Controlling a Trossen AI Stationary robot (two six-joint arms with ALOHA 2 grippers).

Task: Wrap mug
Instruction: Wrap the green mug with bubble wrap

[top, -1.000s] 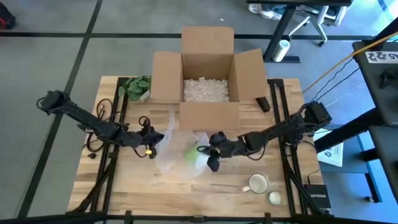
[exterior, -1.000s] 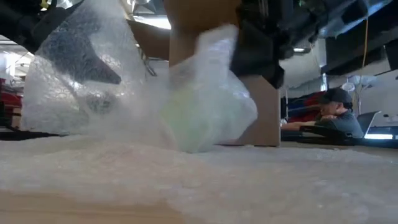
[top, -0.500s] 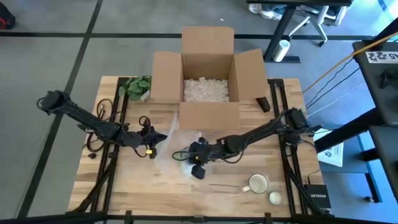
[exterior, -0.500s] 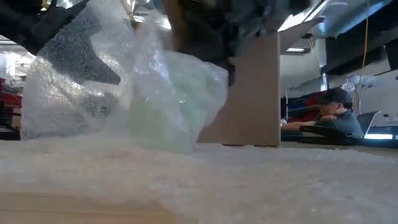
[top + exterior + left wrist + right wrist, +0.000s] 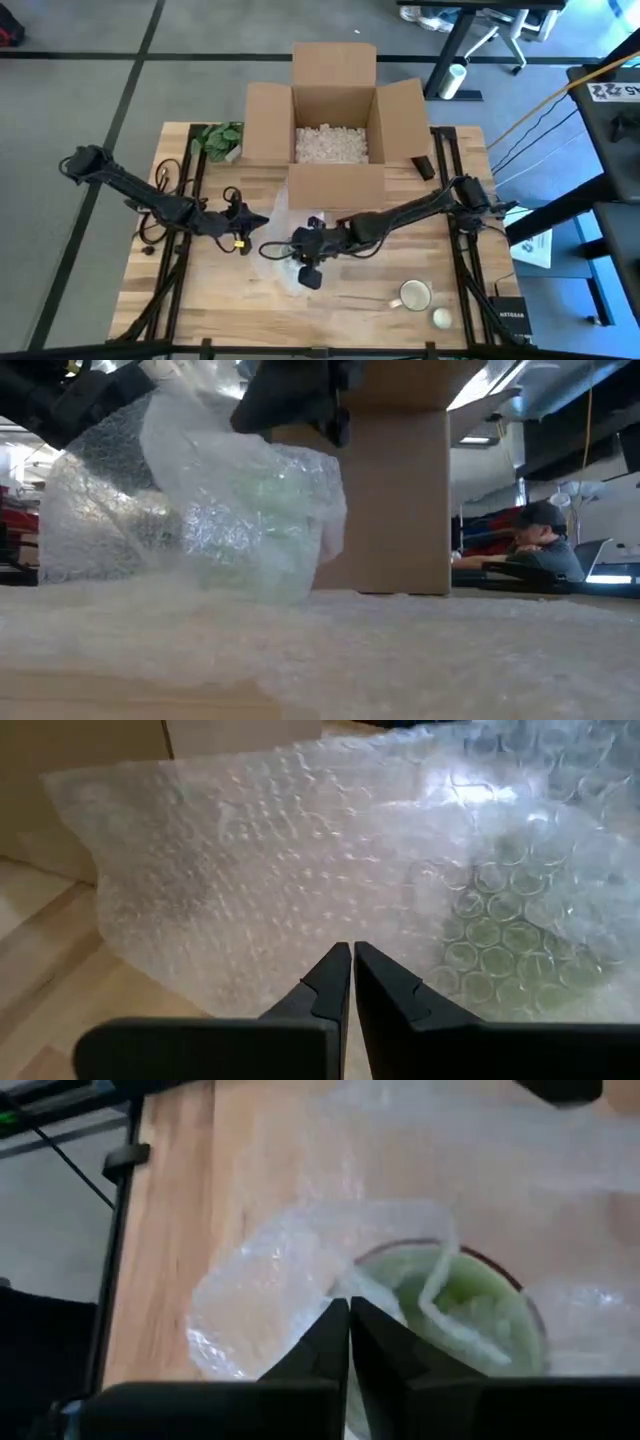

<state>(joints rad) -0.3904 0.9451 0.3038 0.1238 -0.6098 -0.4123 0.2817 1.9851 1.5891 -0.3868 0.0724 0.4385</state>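
Near edge of the table (image 5: 220, 300): a white cup (image 5: 414, 295) and a small pale lid (image 5: 442, 318) sit at the front right corner, w/ a thin stick (image 5: 362, 299) lying just left of the cup, all apart from the work. Mid-table: the bubble wrap (image 5: 275, 240) lies spread on the wood, and in the low view it bulges up in a loose bundle (image 5: 240, 520) over the mug. The mug (image 5: 455, 1295) is green, seen through the plastic; in the right wrist view a flap of wrap is folded over its rim. Right gripper (image 5: 300, 248) reaches in from the right to the middle of the sheet; its fingers (image 5: 330, 1340) are closed tight w/ tips touching, pinching an edge of the wrap right at the mug. Left gripper (image 5: 252, 222) is at the sheet's left edge, just beside the right one; its fingers (image 5: 335, 982) are also pressed together at the wrap's border, though can't tell if any plastic is caught between them. Farther back: an open box (image 5: 333, 120) w/ packing peanuts (image 5: 331, 145) inside, flaps out; a green plant (image 5: 220, 140) left of it, a small black item (image 5: 423, 166) to its right. Beyond the table, low view: a person (image 5: 535, 545) seated at a desk.
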